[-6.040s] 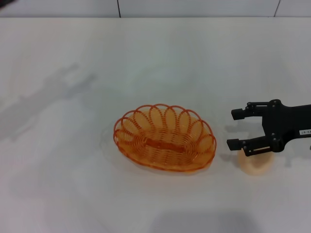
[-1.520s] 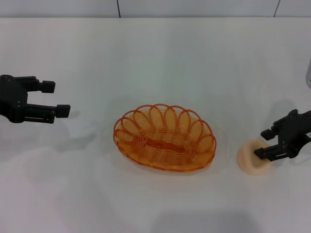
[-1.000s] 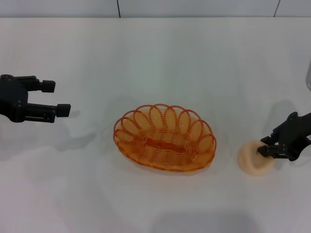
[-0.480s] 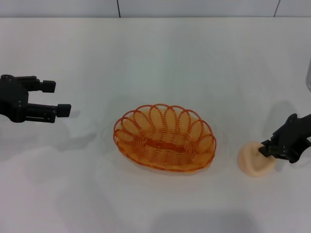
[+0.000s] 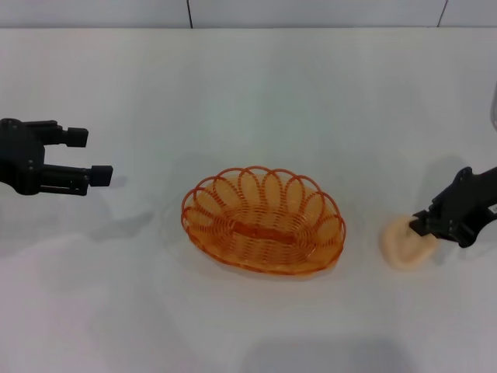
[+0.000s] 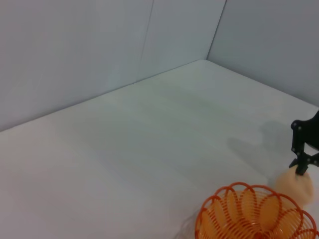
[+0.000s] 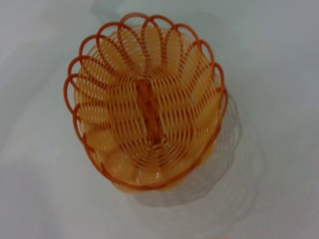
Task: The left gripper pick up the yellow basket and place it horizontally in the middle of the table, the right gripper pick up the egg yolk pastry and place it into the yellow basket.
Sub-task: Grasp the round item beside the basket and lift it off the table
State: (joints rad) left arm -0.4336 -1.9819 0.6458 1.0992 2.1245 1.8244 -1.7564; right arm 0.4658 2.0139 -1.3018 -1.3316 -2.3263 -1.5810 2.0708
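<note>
The yellow basket sits lengthwise across the middle of the white table, empty. It also shows in the left wrist view and fills the right wrist view. The egg yolk pastry is to the basket's right, tilted. My right gripper is shut on the pastry's right edge and holds it just off the table. The left wrist view shows that gripper above the pastry. My left gripper hovers open and empty at the far left, apart from the basket.
A grey wall with tile seams runs along the table's far edge. The table corner shows in the left wrist view.
My right gripper has closed on the pastry's right edge and raised it slightly, tilting it. The left gripper and the basket have not moved in the last second.
</note>
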